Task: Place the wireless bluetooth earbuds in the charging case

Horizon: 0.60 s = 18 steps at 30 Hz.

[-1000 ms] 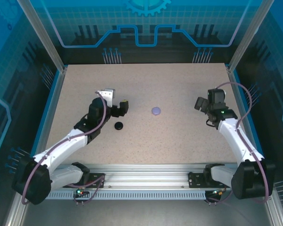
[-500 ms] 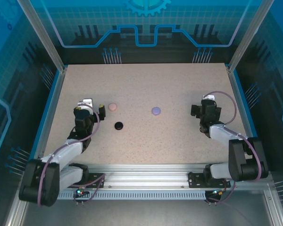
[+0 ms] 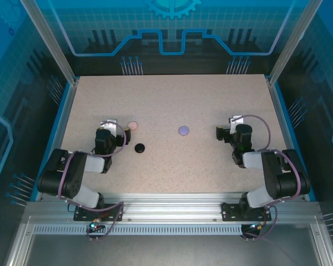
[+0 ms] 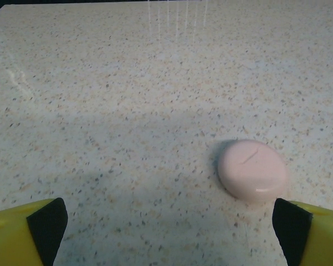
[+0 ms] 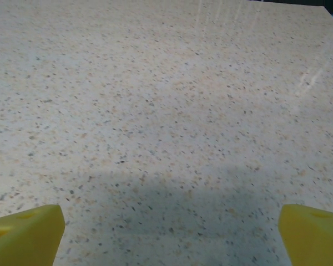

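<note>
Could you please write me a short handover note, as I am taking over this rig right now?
Left gripper: open, empty, low over the table, with the pink case lying shut just ahead of it.
Right gripper: open, empty, over bare table.
The black case lies near the pink one and the lavender case mid-table; both look shut.
Done: probably the inserting, but with the lids shut I cannot tell whether the earbuds are inside.
Left: check each case before calling it finished.
</note>
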{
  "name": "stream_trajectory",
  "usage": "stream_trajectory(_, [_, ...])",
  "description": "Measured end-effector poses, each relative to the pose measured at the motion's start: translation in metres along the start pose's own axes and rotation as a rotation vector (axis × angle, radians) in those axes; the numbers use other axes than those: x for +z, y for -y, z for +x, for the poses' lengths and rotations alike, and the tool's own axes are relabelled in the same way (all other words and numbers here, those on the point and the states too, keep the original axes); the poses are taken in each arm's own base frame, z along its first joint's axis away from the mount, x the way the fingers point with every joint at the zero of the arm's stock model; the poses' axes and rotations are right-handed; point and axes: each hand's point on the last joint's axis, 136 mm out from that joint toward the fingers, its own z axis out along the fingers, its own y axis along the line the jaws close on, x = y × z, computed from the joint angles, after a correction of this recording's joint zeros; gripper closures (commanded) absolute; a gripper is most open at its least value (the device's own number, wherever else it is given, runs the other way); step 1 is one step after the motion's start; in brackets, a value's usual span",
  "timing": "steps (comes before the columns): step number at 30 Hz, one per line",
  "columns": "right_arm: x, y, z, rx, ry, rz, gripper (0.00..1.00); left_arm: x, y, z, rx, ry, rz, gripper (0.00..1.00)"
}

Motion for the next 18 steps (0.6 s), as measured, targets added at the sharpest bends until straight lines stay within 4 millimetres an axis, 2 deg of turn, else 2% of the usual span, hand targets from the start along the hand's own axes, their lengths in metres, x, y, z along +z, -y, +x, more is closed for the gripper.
stream_trajectory(6, [0.001,-0.003,-0.006,0.002,0.018,-0.028,0.0,0.011,-0.01,-0.025,-0.042,0.028,0.019,0.01])
stream_trajectory(18, [0.001,-0.003,-0.009,-0.005,0.029,-0.027,0.0,0.011,-0.007,-0.016,-0.067,-0.008,0.055,0.01])
